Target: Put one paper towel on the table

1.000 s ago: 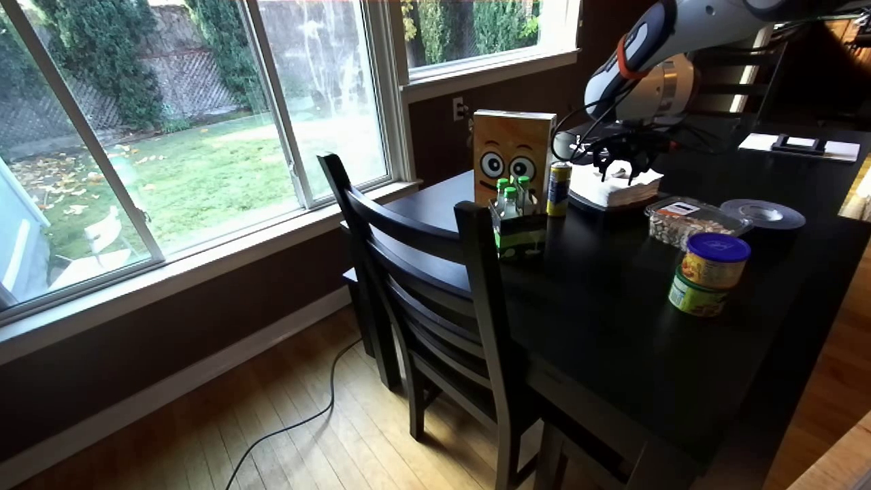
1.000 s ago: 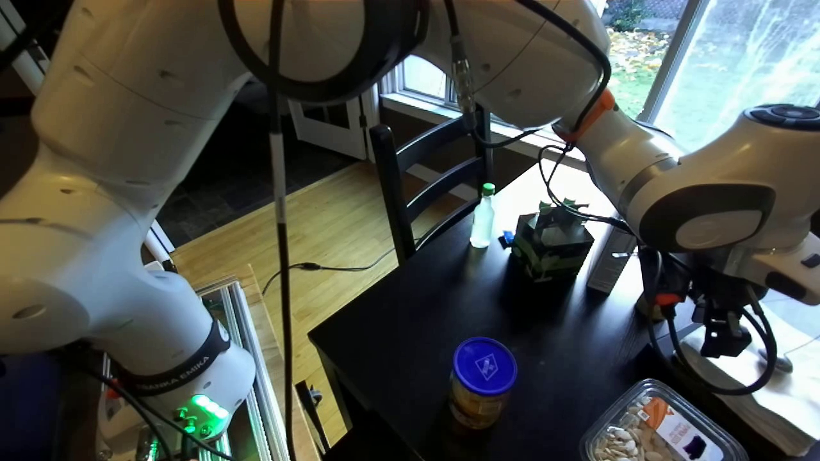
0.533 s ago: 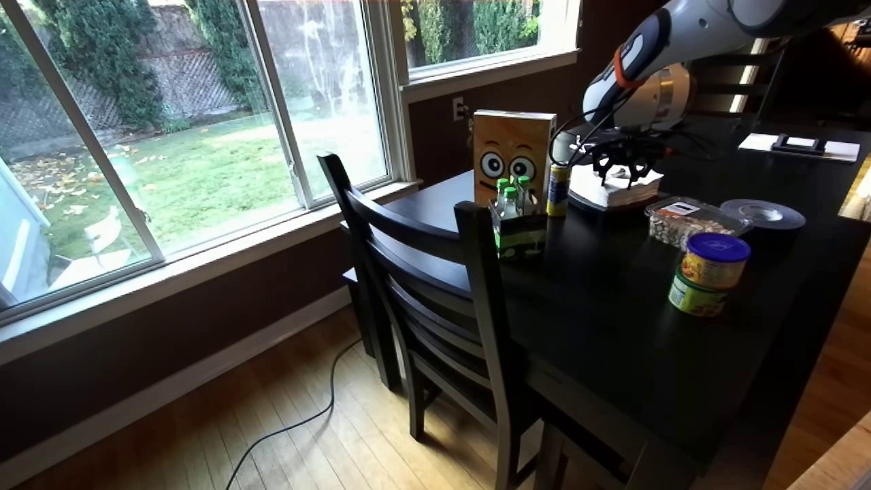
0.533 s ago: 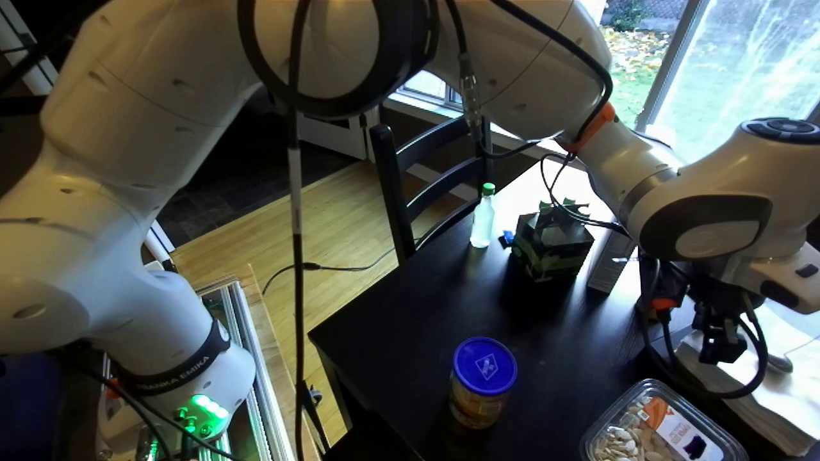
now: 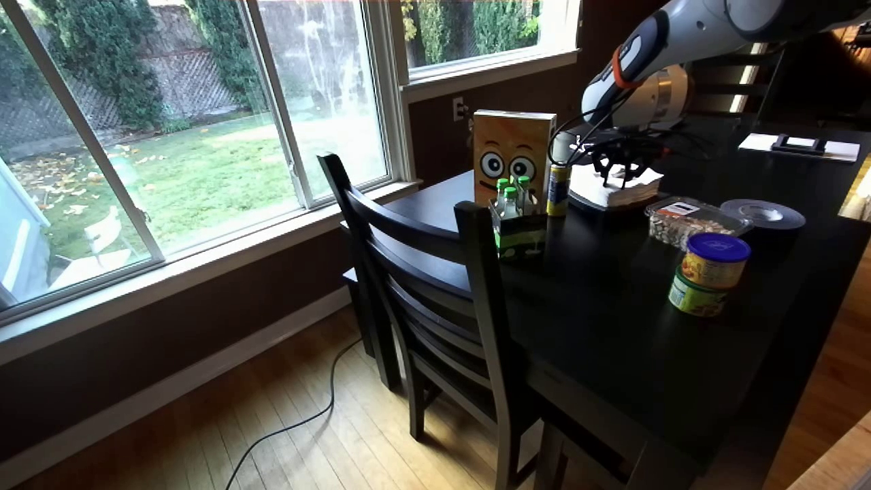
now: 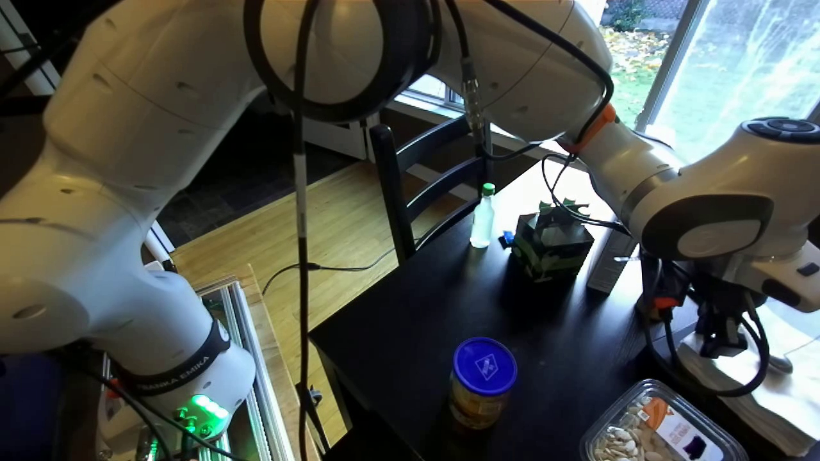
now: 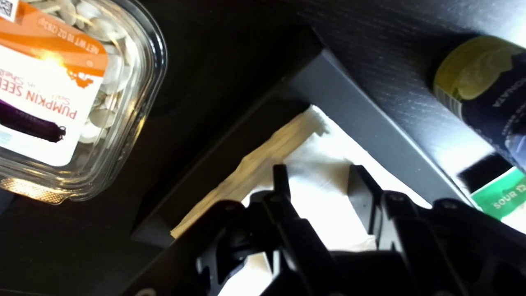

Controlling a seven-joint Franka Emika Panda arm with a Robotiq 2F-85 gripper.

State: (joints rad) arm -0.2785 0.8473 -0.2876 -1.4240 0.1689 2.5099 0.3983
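Where the wrist view looks down, we have the gripper (image 7: 319, 177) over the pile of white paper (image 7: 254, 166), its fingers parted and paper showing in the gap. Whether the fingertips press on the sheet, we cannot tell. The paper towel (image 7: 324, 205) lies topmost in that pile, inside a dark tray (image 7: 361, 111) on the table (image 5: 599, 306). Near one side of the tray we note a clear tub of pumpkin seeds (image 7: 74, 94); near another, a yellow-and-navy can (image 7: 489, 90). In an exterior view we find a grey roll (image 5: 788, 216) flat just beside the tub, then a blue-lidded canister (image 5: 713, 265) on a green one (image 5: 695, 298). Near the can stand a green bottle carrier (image 5: 520, 239) with green-capped bottles (image 5: 523, 194) and an upright box (image 5: 507, 143) with cartoon eyes. We record a dark slat-backed chair (image 5: 484, 286) at the table's edge and a window (image 5: 333, 102) beyond.
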